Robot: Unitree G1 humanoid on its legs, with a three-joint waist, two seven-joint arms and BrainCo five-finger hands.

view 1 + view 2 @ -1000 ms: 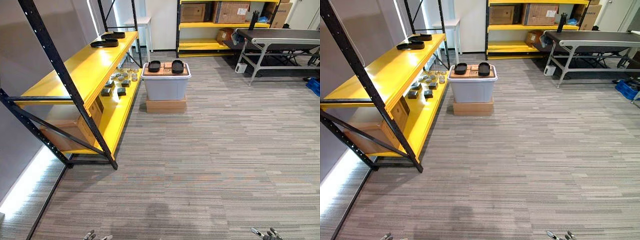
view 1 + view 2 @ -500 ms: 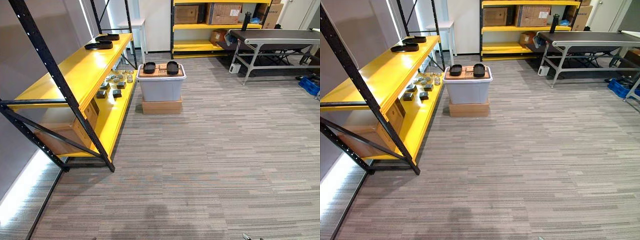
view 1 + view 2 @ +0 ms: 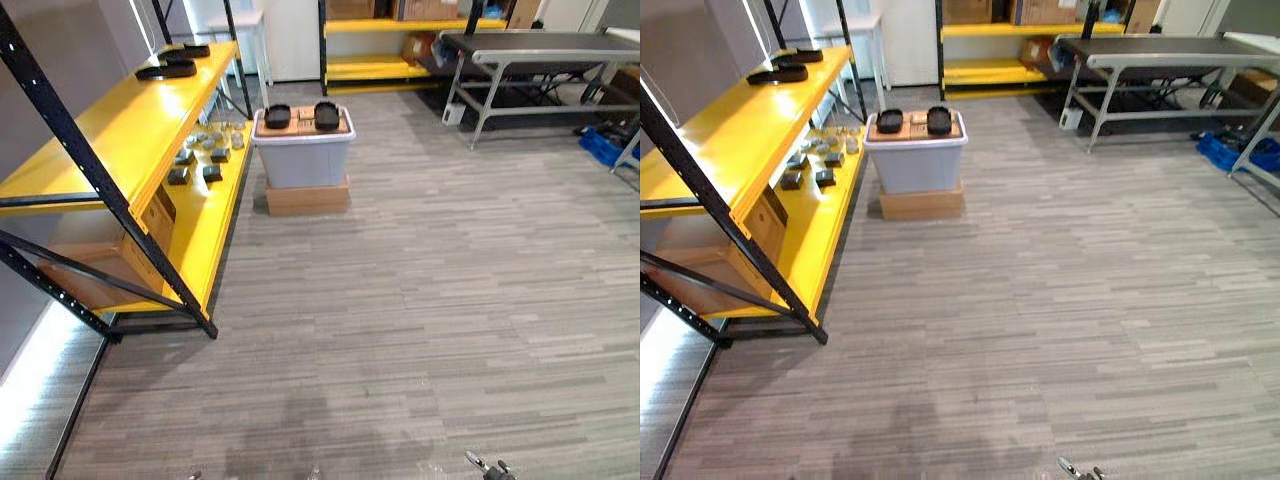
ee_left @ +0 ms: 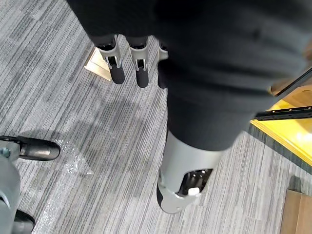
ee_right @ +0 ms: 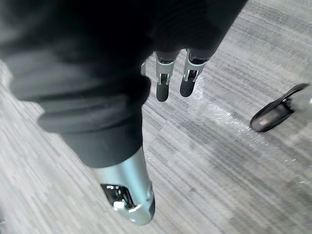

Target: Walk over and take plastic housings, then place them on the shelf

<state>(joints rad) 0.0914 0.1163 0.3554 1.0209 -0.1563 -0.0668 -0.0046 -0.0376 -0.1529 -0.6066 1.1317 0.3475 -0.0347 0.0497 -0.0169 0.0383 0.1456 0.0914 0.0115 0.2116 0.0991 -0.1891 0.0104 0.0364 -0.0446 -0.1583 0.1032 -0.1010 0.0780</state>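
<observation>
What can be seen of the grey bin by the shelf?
The bin is pale grey and plastic-looking, with a white rim, and stands upright. It rests on a flat cardboard box on the carpet, close beside the yellow shelf. Brown cardboard boxes fill it to the top, carrying two black housings side by side. Nothing else touches it.

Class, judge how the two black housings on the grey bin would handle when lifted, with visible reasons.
The black housings look like shallow moulded shells, so probably stiff and light. They sit flat and low on the grey bin, so rolling or tipping seems unlikely. Smooth plastic might slip.
</observation>
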